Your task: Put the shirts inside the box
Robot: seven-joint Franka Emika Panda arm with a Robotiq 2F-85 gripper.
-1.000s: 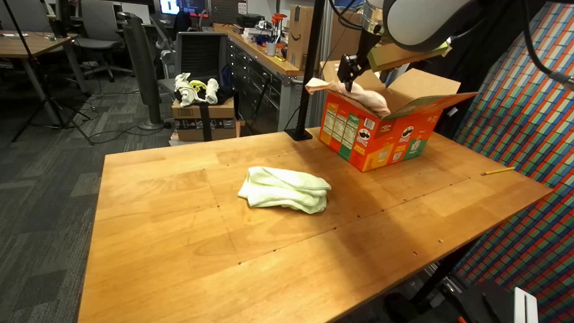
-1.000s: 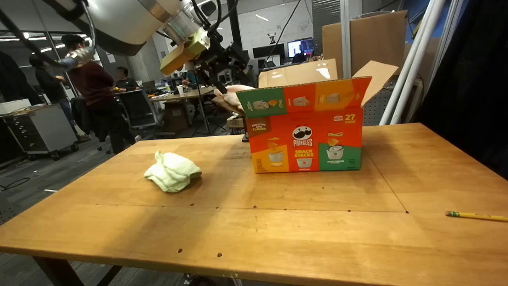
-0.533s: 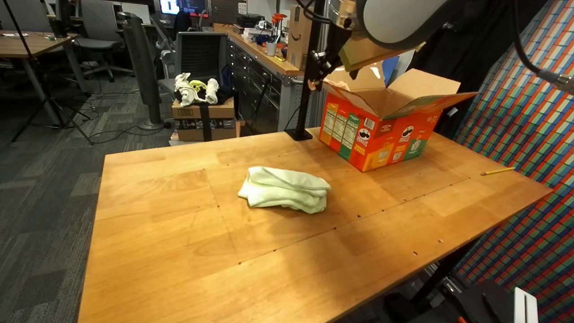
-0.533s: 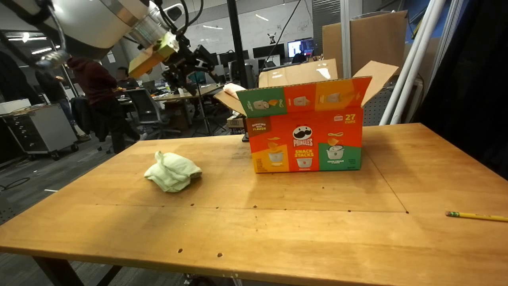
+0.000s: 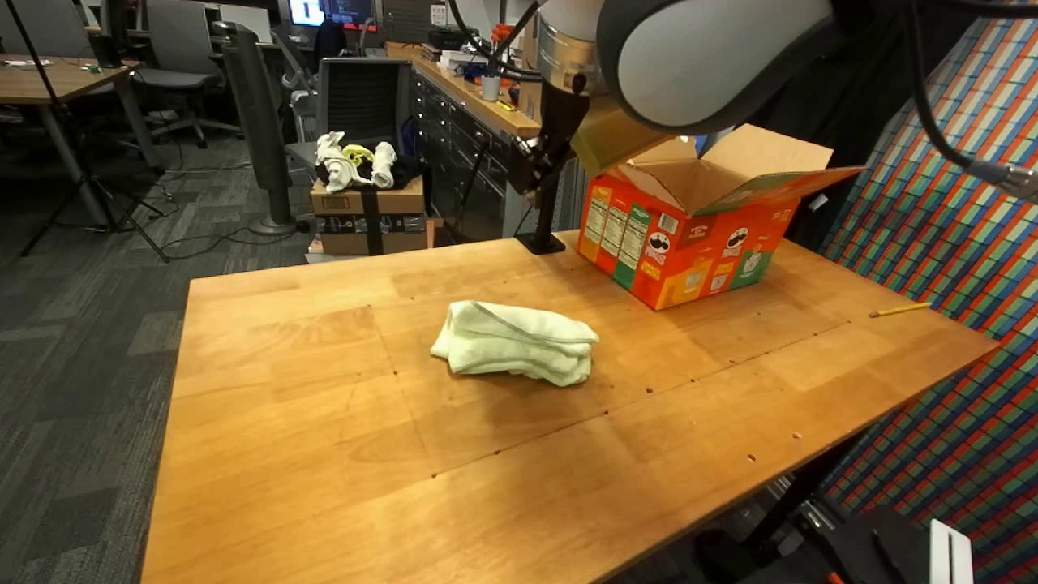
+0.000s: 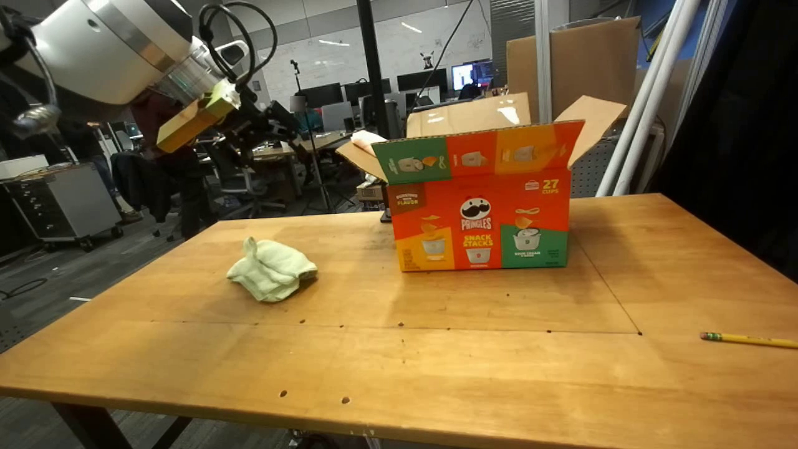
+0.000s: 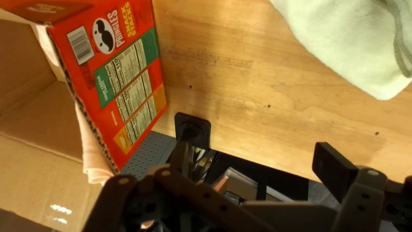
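Shirt (image 5: 515, 345) lies on the counter (image 5: 324, 446) near a "PRINGLES SNACK STACKS", "27 CUPS" box (image 6: 477, 187). My end effector (image 7: 254, 161) gapes wide.

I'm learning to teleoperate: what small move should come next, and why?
I'd probably move the gripper over the green cloth, ready to lower: its jaws stand apart with nothing between them, and that cloth lies on the table, outside the box.
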